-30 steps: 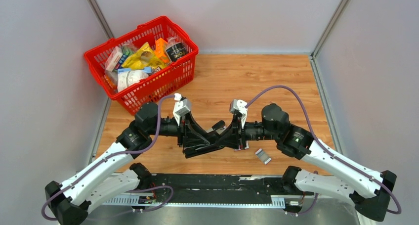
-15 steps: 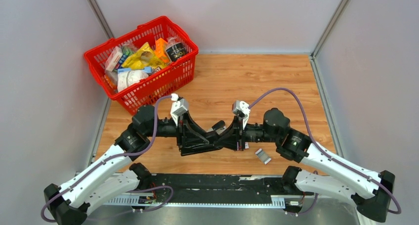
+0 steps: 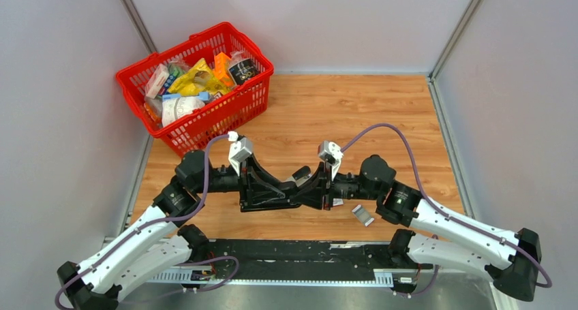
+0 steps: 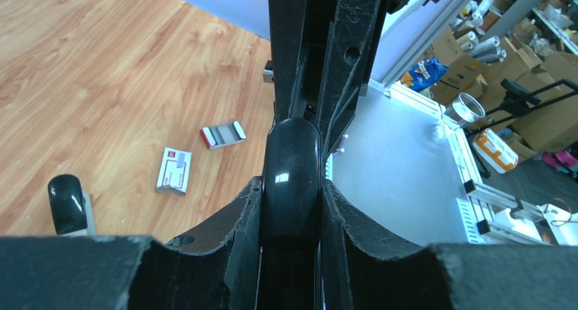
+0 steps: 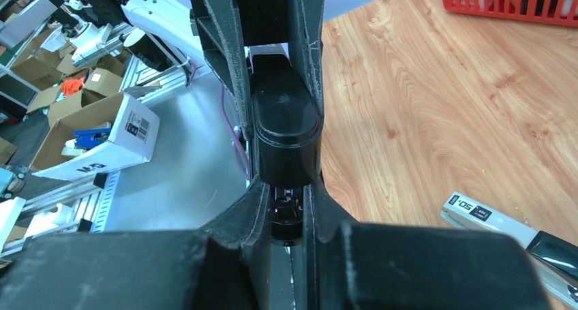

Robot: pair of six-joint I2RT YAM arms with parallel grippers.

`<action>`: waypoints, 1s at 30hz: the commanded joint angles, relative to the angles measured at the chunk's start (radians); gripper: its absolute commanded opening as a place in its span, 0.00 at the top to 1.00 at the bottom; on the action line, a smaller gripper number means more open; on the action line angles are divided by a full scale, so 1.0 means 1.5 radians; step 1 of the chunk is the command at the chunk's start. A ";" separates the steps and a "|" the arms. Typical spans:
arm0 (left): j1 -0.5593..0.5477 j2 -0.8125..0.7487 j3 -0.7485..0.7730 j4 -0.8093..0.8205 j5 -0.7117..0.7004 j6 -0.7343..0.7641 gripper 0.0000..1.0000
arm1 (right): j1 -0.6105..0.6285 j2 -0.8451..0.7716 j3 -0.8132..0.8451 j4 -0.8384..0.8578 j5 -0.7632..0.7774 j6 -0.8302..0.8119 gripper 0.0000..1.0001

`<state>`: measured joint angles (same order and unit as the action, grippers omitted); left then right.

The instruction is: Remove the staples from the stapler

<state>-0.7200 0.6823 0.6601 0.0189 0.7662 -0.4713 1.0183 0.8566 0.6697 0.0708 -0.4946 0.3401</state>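
The stapler hangs between my two grippers above the wooden table, just in front of the arm bases. My left gripper is shut on its glossy black rounded end, with both fingers pressed against its sides. My right gripper comes from the opposite side and is shut on a narrower dark part of the stapler, right behind the black end. A silver bar with a black tip lies on the table below the grip. No staples show in the stapler.
A small white red-marked box lies on the wood near my right arm. A small grey piece with red ends lies beside it. A red basket full of packets stands at the back left. Grey walls close in three sides.
Both arms have shifted slightly to the left, with the stapler still held between them. Neither grip has changed.
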 commanded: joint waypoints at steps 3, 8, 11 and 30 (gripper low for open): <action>0.010 -0.023 0.018 0.233 -0.146 -0.041 1.00 | 0.058 0.060 -0.040 -0.069 -0.052 0.020 1.00; 0.010 -0.034 0.008 0.253 -0.187 -0.048 1.00 | 0.076 0.080 -0.041 -0.053 -0.049 0.023 1.00; 0.010 -0.035 0.005 0.260 -0.199 -0.051 1.00 | 0.083 0.087 -0.045 -0.029 -0.046 0.027 1.00; 0.010 -0.051 0.011 0.260 -0.261 -0.033 1.00 | 0.125 0.097 -0.105 0.052 -0.033 0.067 1.00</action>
<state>-0.7189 0.6033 0.5968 -0.0383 0.6720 -0.5102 1.0954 0.9150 0.5728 0.2447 -0.3820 0.4084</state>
